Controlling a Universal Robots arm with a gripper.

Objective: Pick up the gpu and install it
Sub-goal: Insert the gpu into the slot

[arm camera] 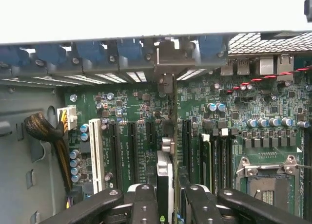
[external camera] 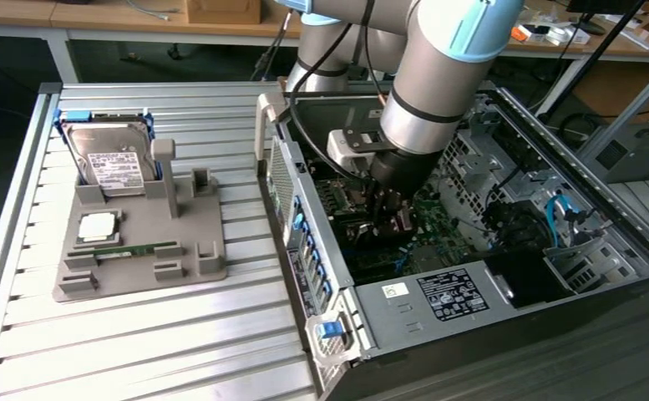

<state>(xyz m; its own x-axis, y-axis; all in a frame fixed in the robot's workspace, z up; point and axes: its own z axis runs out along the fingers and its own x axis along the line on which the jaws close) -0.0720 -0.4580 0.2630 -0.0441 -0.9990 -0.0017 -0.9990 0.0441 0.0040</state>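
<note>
Gpu (arm camera: 168,151) is standing edge-on between my fingers (arm camera: 146,204); my gripper (arm camera: 165,207) is clamping it, its long axis running away toward the case's rear bracket wall (arm camera: 168,58), directly over the motherboard (arm camera: 126,136) slots.

The gpu (arm camera: 168,151) shows edge-on between the pincer's (arm camera: 168,204) fingers, its lower part hidden; fingertips are cut off.
</note>
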